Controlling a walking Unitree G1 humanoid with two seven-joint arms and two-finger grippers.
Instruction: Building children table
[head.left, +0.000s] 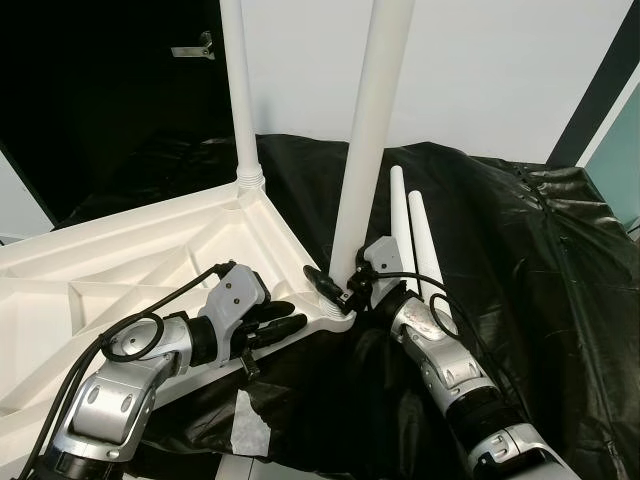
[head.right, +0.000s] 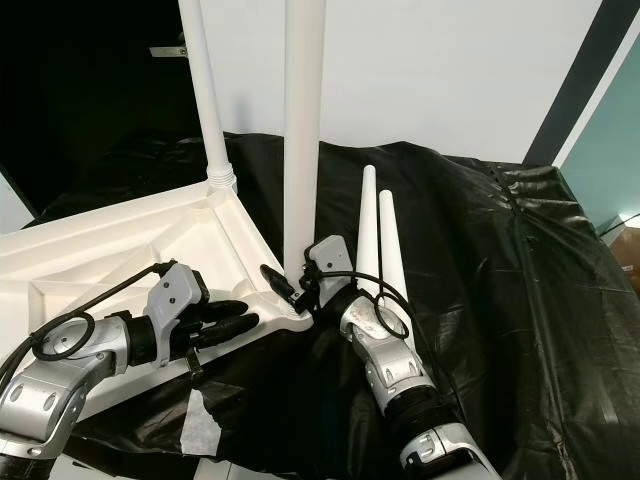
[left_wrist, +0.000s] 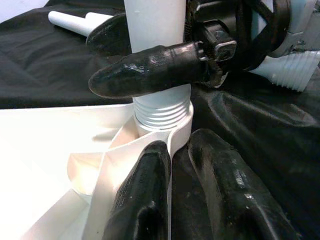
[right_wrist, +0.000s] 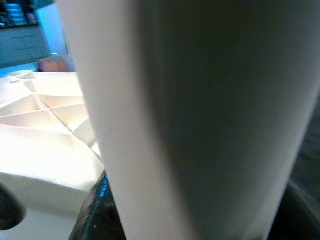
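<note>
Black sheet, upturned white tabletop on it, 2 loose legs alongside

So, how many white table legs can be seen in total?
4: far corner leg upright in the tabletop; near corner leg gripped by the right gripper; two loose legs lying on the black sheet.

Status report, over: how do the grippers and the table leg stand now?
Right gripper shut on near leg, threads in corner socket of upturned tabletop. Left gripper shut, on tabletop corner. Two spare legs lie beside, not blocking.

Silver arms (black cables, apparently looped)
</note>
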